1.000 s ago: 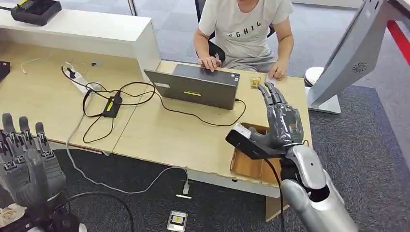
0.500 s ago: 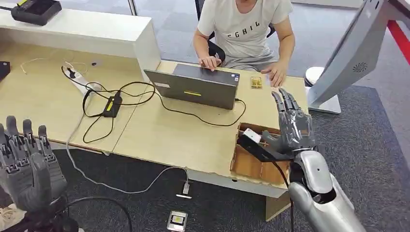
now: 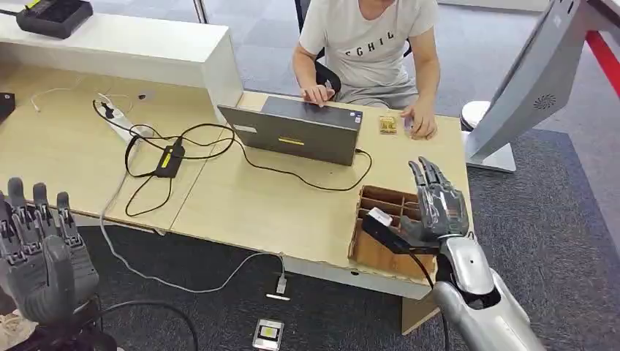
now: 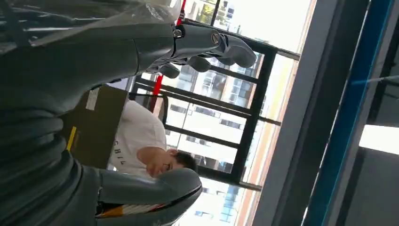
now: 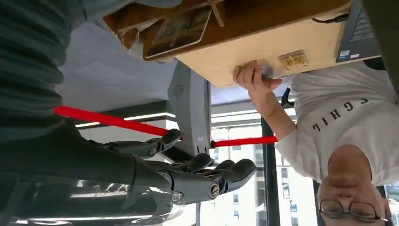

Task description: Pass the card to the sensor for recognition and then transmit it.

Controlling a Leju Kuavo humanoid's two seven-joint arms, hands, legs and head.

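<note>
A small yellow card (image 3: 387, 125) (image 5: 292, 60) lies flat on the wooden table beside the laptop. A person's hand (image 3: 420, 121) rests on the table just right of it. My right hand (image 3: 439, 201) (image 5: 188, 174) stands upright over the wooden compartment box (image 3: 380, 252) at the table's near right corner, well short of the card. Its fingers are apart and hold nothing. My left hand (image 3: 40, 252) (image 4: 141, 52) is raised at the lower left, off the table's front edge, fingers apart and empty.
A grey laptop (image 3: 300, 131) sits mid-table with a seated person (image 3: 369, 36) behind it. Black cables and a power strip (image 3: 164, 157) sprawl on the left. A black device (image 3: 55, 16) sits on the white shelf. A grey kiosk stand (image 3: 537, 80) rises at the right.
My right hand has drawn back from beside the card toward me and now hangs lower over the wooden box. The person's hand slid closer to the card. The card stayed put.
</note>
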